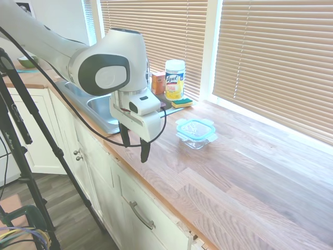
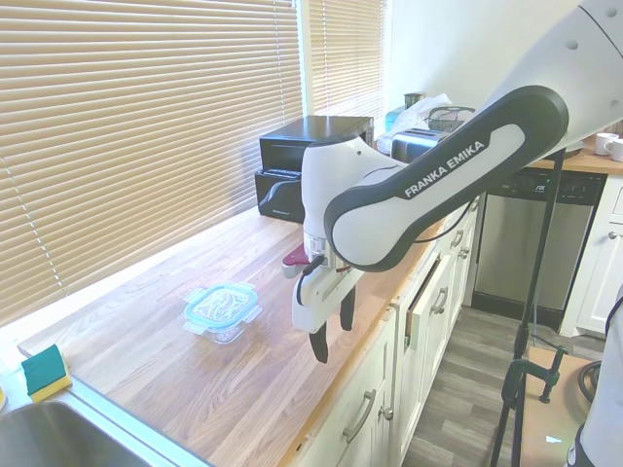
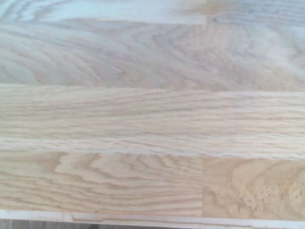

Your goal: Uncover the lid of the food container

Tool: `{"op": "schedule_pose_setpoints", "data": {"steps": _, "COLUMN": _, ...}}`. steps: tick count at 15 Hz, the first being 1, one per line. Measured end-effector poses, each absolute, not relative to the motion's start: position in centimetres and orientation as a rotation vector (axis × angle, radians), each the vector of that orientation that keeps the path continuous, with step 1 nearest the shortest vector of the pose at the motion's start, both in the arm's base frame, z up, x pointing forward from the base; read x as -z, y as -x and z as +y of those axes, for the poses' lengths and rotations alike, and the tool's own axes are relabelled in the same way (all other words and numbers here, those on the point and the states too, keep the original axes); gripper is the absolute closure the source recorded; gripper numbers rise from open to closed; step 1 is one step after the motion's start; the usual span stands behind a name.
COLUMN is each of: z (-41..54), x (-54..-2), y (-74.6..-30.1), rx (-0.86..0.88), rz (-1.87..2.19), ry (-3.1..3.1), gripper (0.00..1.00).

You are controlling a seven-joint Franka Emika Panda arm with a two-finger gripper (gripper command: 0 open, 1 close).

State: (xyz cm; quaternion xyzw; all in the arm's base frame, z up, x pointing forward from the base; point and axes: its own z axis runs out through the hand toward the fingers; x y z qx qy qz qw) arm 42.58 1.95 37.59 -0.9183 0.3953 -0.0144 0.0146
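A teal-rimmed lid (image 1: 195, 128) (image 2: 222, 305) with a clear centre sits closed on a small clear glass food container (image 1: 196, 141) (image 2: 225, 333) in the middle of the wooden counter. My gripper (image 1: 135, 145) (image 2: 333, 333) hangs above the counter's front edge, well apart from the container, on its sink side in the first exterior view. Its two dark fingers point down, spread open, with nothing between them. The wrist view shows only bare wood grain (image 3: 152, 119) and the counter's edge.
A tall Lysol tub (image 1: 175, 79), an orange box (image 1: 158, 83) and a yellow-green sponge (image 1: 182, 102) (image 2: 45, 373) stand by the sink (image 1: 101, 107). A black appliance (image 2: 311, 161) sits at the counter's far end. Blinds line the wall behind.
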Motion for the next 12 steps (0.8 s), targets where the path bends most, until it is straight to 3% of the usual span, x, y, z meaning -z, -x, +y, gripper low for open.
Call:
{"op": "schedule_pose_setpoints", "data": {"steps": 6, "z": 0.3, "x": -38.7, "y": -43.5, "rx": 0.069, "rz": 1.34, "ry": 2.742, "gripper": 0.0}}
{"op": "schedule_pose_setpoints", "data": {"steps": 12, "z": -5.8, "x": -40.9, "y": -48.6, "rx": 0.035, "rz": 1.299, "ry": 2.481, "gripper": 0.0}}
